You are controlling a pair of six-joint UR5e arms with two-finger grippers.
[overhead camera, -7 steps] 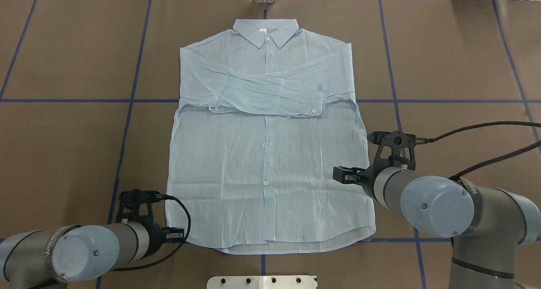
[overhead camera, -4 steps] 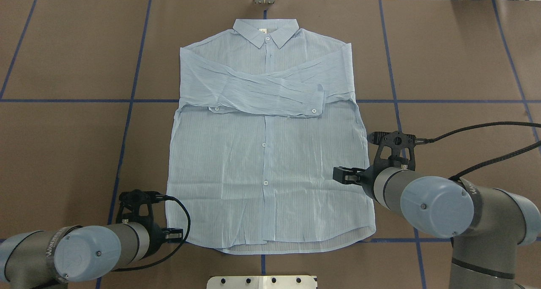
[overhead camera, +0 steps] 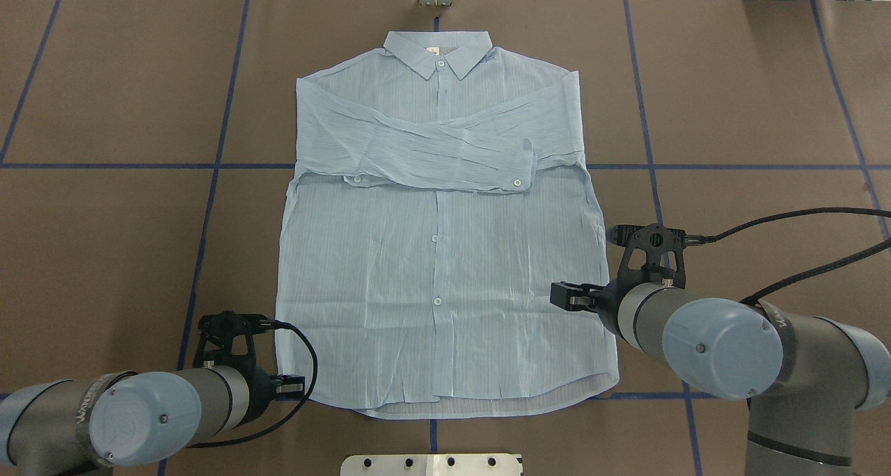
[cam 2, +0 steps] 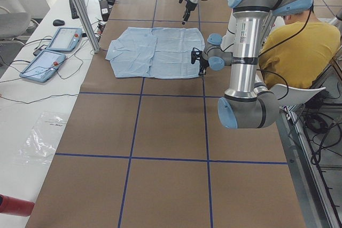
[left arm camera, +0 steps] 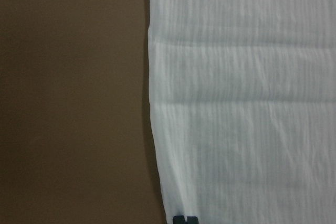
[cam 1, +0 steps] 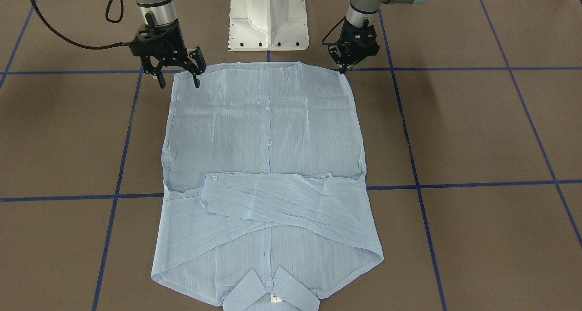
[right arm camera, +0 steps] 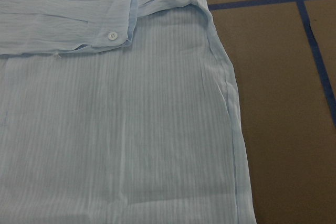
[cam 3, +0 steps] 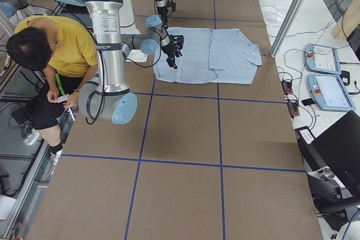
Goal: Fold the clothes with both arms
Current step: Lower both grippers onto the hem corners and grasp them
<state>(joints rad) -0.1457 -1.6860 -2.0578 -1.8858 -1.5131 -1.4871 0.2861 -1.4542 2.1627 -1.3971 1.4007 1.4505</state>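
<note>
Two pincers at the shirt (cam 1: 268,120) hem: right pincer (cam 1: 179,83) spread wide, left pincer (cam 1: 342,70) closed, white pedestal (cam 1: 268,15) between.

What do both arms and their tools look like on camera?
Both the left arm and right arm are silver-grey tubes with light blue joint caps and a dark band with pale lettering. The left tool and right tool are black and two-fingered, with a black bracket at each wrist and a black cable trailing back.

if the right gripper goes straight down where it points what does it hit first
Likely the shirt edge by the hem: the open right gripper straddles it, one finger over cloth, one over table.
</note>
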